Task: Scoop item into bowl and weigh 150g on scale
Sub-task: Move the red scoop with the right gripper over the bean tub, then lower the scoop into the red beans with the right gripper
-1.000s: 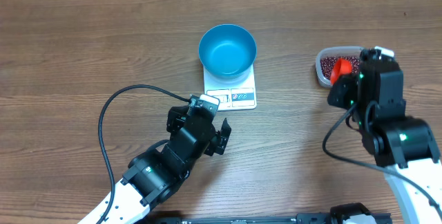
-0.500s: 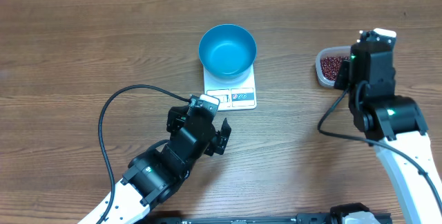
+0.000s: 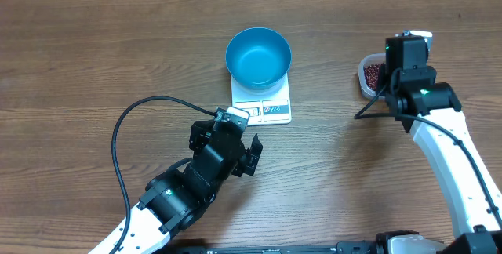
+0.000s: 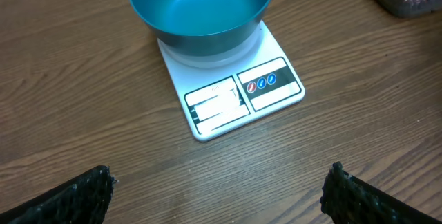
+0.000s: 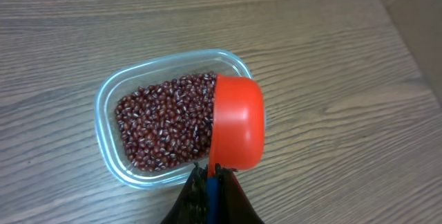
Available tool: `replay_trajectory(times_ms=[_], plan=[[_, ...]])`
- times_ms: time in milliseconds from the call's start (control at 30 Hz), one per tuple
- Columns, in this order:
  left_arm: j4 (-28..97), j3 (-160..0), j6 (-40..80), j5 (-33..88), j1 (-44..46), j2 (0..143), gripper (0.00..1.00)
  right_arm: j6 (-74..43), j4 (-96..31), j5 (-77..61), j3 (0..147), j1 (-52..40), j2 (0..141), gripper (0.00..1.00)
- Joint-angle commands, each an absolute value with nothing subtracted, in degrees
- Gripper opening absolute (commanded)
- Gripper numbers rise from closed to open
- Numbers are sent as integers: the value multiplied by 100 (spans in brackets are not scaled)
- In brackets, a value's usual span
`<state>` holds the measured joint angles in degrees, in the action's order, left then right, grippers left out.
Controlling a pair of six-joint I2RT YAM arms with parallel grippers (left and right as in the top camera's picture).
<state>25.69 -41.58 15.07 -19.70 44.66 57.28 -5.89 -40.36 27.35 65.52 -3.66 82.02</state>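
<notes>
scooping step: we find the right gripper clenched on the orange-red plastic scoop, apparently empty, over the small dark red-brown beans; left gripper released. next: dip and load.

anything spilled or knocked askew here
Nothing stands out. The beans are all inside the clear tub, none on the table around it. The blue bowl sits upright and empty on the scale. The right end effector holds the scoop at the tub.
</notes>
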Motion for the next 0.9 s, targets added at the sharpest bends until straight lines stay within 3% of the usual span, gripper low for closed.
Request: replay_trajectory(times_ms=[0,367,867], plan=[[2567,-4123,1588,-1946,4504,5699,100,-440,-3962,2206,6720,-73,8237,4],[2567,-4123,1588,-1946,4504,5699,100,99,-3876,200,6720,939,8237,4],[2567,-4123,1588,-1946,4504,5699,100,851,-3726,117,6720,1048,8379,4]])
